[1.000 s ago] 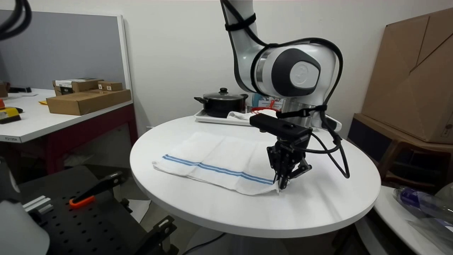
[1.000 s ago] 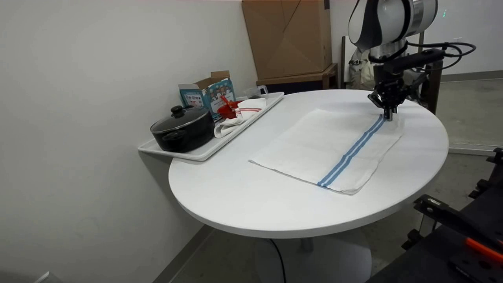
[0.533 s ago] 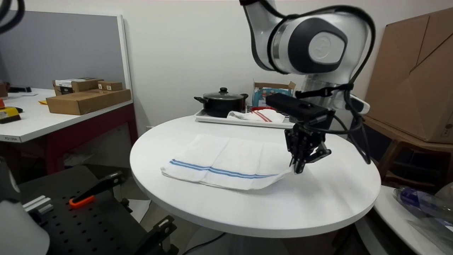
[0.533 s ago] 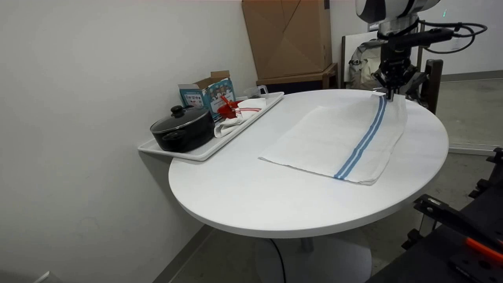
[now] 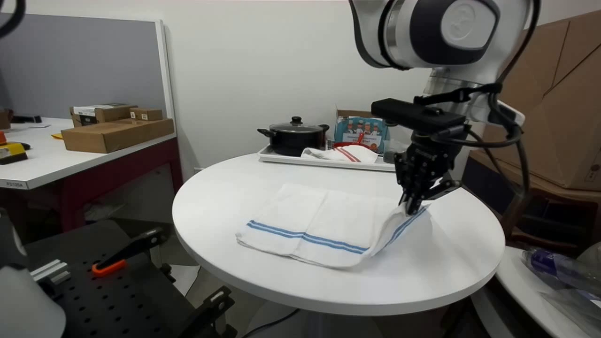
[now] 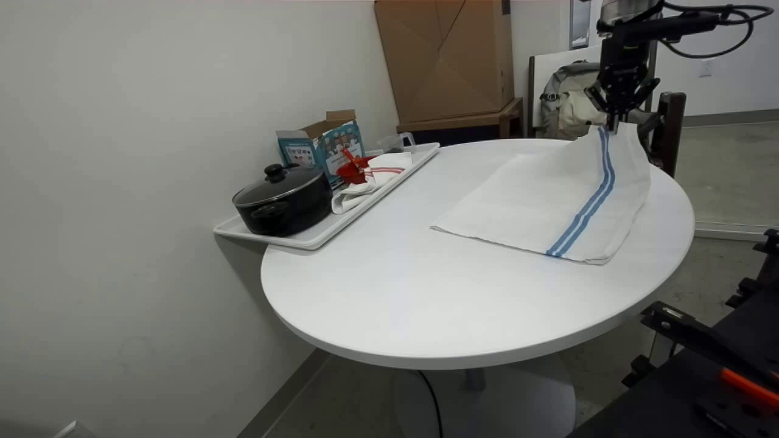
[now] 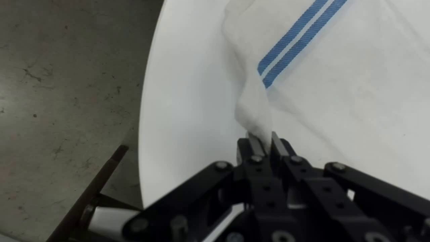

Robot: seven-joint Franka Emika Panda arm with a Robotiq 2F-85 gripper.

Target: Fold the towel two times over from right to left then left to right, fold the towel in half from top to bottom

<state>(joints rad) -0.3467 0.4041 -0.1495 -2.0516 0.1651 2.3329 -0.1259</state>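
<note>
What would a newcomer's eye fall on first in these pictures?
Probably on the gripper, shut on one edge of the towel and holding that edge above the table. Next, perhaps, come the two blue stripes, vivid across the towel in the wrist view. Then, in an exterior view, the pot stands black on the tray beyond the towel.

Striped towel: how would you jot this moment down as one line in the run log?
gripper: shut on towel | towel: gripped part raised, rest lying on table | fold: not yet complete
</note>
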